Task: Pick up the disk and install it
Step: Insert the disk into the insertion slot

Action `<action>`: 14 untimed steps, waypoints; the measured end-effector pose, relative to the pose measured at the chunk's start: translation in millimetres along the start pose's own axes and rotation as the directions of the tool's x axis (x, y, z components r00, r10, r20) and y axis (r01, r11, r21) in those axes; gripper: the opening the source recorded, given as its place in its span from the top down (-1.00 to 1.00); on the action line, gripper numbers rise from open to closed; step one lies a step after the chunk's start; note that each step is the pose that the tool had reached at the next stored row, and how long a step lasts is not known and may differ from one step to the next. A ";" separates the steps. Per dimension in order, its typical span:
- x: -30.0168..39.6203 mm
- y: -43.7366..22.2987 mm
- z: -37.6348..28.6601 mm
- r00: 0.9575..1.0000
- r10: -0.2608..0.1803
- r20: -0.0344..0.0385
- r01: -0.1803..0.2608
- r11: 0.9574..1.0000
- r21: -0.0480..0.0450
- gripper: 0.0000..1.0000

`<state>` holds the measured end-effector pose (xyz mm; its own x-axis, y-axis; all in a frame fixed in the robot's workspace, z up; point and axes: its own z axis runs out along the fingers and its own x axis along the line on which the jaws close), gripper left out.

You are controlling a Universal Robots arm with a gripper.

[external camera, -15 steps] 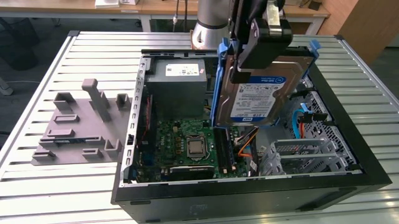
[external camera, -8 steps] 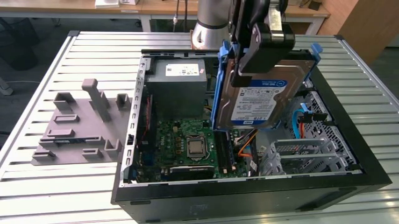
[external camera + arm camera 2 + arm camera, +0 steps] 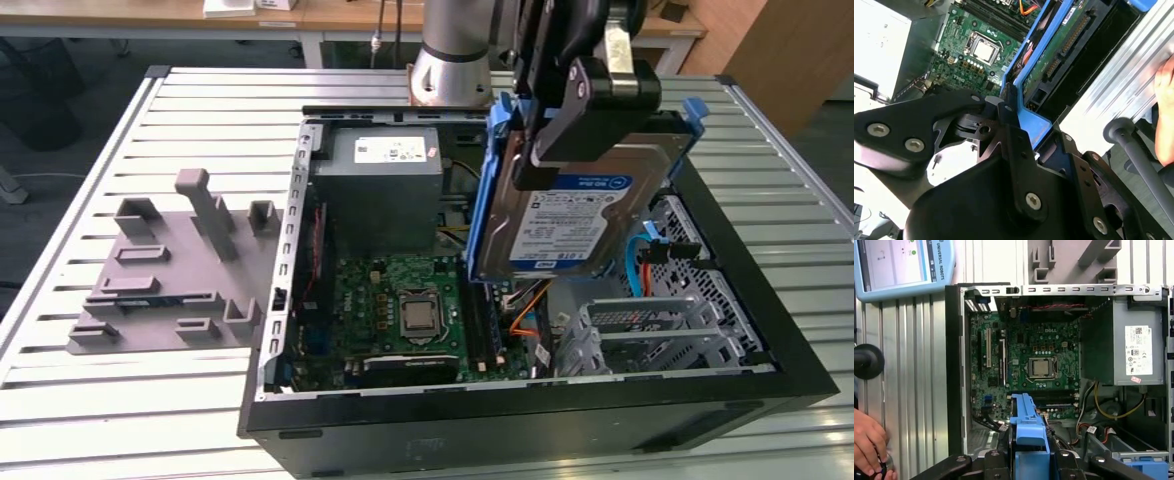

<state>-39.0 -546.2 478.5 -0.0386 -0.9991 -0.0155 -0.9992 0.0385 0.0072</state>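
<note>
Claw (image 3: 558,140) grips disk (image 3: 587,225) upright, long axis near-vertical.

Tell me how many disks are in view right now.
1. The disk is clamped in the gripper, held on edge above the open computer case. Another could be hidden inside the drive cage.
</note>
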 end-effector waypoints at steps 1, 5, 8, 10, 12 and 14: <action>1.3 -0.1 0.4 1.000 0.000 0.000 0.000 1.000 0.000 0.27; 4.5 -0.5 1.7 1.000 0.000 0.000 0.000 1.000 0.000 0.27; 4.7 -2.8 2.7 1.000 0.000 0.000 0.000 1.000 0.000 0.27; 4.8 -4.1 3.1 1.000 0.000 0.000 0.000 1.000 0.000 0.27; 4.8 -4.1 3.1 1.000 0.000 0.000 0.000 1.000 0.000 0.27; 5.3 -4.2 3.3 1.000 0.000 0.000 0.000 1.000 0.000 0.27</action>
<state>-35.1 -551.7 475.0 -0.0386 -0.9991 -0.0159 -0.9992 0.0385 0.0071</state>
